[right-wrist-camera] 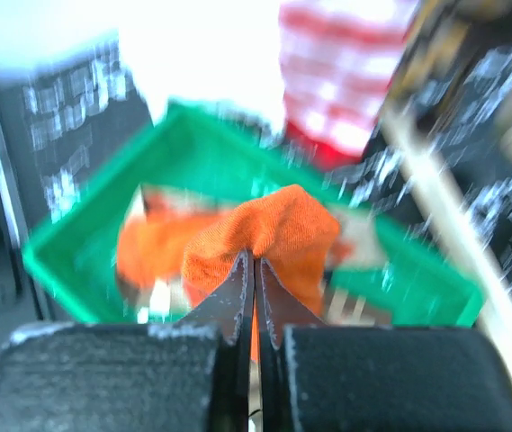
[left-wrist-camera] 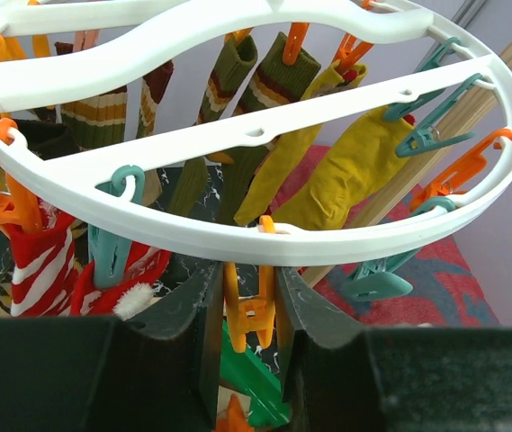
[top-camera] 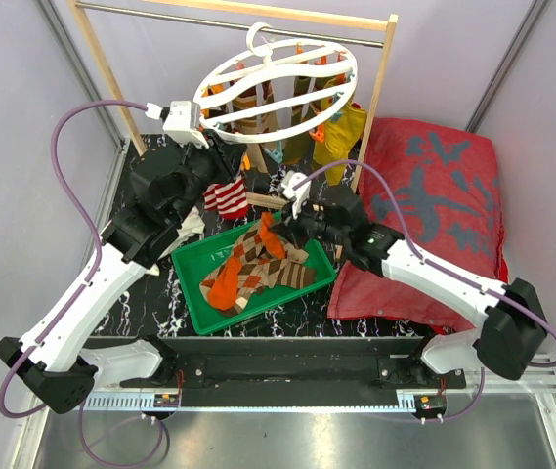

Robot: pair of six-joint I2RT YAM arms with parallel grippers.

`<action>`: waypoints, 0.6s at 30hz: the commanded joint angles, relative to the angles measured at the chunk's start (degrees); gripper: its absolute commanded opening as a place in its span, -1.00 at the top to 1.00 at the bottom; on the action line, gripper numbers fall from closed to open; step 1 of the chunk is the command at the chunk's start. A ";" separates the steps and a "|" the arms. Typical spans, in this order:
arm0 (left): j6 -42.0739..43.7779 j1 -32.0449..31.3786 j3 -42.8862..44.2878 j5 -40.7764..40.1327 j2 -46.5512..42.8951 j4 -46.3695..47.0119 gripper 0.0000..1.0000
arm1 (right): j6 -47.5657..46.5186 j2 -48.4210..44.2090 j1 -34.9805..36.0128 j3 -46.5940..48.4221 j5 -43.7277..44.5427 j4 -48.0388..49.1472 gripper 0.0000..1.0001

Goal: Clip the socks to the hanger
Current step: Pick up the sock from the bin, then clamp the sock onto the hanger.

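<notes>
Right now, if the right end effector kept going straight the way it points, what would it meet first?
The orange sock that the right end effector pinches, bunched just ahead of its tips. Past that, probably the other socks in the green tray, though the blurred wrist view leaves depth unclear.

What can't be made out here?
Right wrist view: motion blur; beyond the orange sock pinched by the right gripper, green tray contents unreadable.
Left wrist view: fingers of the left gripper cover the orange clip at its sides; whether it is squeezed open is unclear.
Top view: both grips too small and dark to read.
</notes>
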 commanded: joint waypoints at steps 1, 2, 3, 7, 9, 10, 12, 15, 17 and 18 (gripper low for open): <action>-1.35 -0.38 0.69 1.21 -0.63 0.61 1.00 | 4.94 -3.42 0.16 -0.99 3.89 18.74 1.00; -1.61 -0.38 0.26 1.29 -0.72 0.97 1.00 | 5.64 -3.42 0.25 -1.08 4.51 20.43 1.00; -1.88 -0.38 0.08 1.47 -0.72 1.15 1.00 | 5.65 -3.24 0.17 -0.81 4.86 21.92 1.00; -2.40 -0.38 -0.54 2.35 -0.55 2.72 1.00 | 5.65 -0.96 0.25 2.00 5.83 25.61 1.00; -2.41 -0.38 -1.15 2.53 -0.81 3.17 1.00 | 7.75 0.09 0.16 3.13 6.27 26.94 1.00; -2.32 -0.38 -1.59 2.53 -0.81 3.52 1.00 | 7.84 0.36 0.16 3.66 6.18 27.30 1.00; -2.23 -0.38 -1.86 2.35 -1.07 3.96 1.00 | 8.11 0.97 0.25 4.81 6.53 27.56 1.00; -2.14 -0.38 -2.47 2.61 -1.07 4.58 1.00 | 7.76 1.59 0.16 6.39 6.01 27.04 1.00; -1.53 -0.38 -2.56 2.88 -0.81 4.58 1.00 | 7.85 1.86 0.16 7.18 5.83 26.68 1.00; -1.35 -0.38 -2.56 2.88 -0.72 4.58 1.00 | 7.85 1.86 0.16 7.27 5.83 26.77 1.00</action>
